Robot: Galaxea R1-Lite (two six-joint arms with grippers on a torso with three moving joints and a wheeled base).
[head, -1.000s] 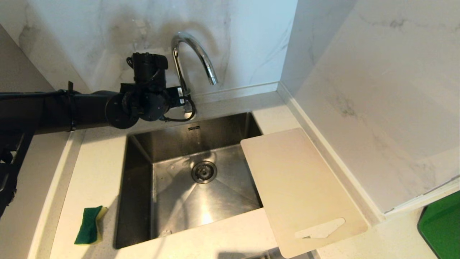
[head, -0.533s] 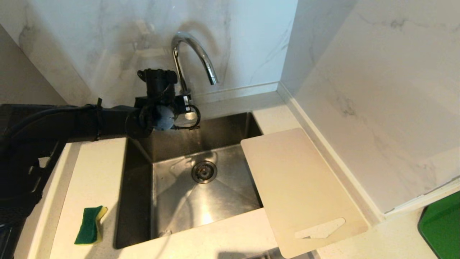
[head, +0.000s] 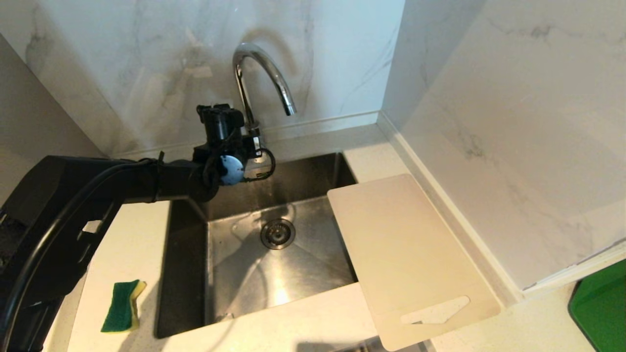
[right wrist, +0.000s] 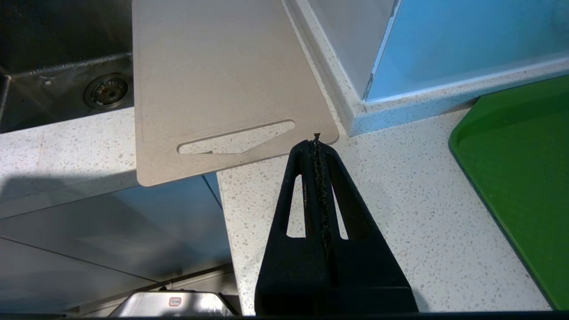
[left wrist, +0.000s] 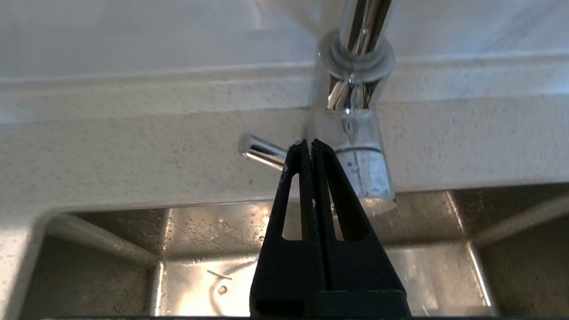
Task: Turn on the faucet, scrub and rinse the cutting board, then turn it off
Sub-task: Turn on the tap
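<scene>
Motion since the earlier frames belongs to the left arm: it has swung lower and toward the sink's back edge, bringing the left gripper [head: 254,146] close in at the base of the faucet [head: 259,73], while the board and sponge have not shifted.

The head view hides the fingertips behind the wrist; the left wrist view shows the left gripper [left wrist: 310,143] pressed fully together, gripping nothing, its tips just in front of the thin lever [left wrist: 260,151] that juts from the faucet [left wrist: 351,129] base. Whether they touch the lever I cannot tell.

The right gripper [right wrist: 316,141], seen only in its own view, is likewise closed and empty, hovering over the counter [right wrist: 400,200] near the board's handle end.

The cutting board [head: 411,259] lies flat at 4 o'clock from the drain [head: 278,233], its long axis running from 11 to 5 o'clock, handle slot [head: 435,311] at the near end, one corner overhanging the sink [head: 186,254]. The sponge [head: 122,305] sits at 8 o'clock.
</scene>
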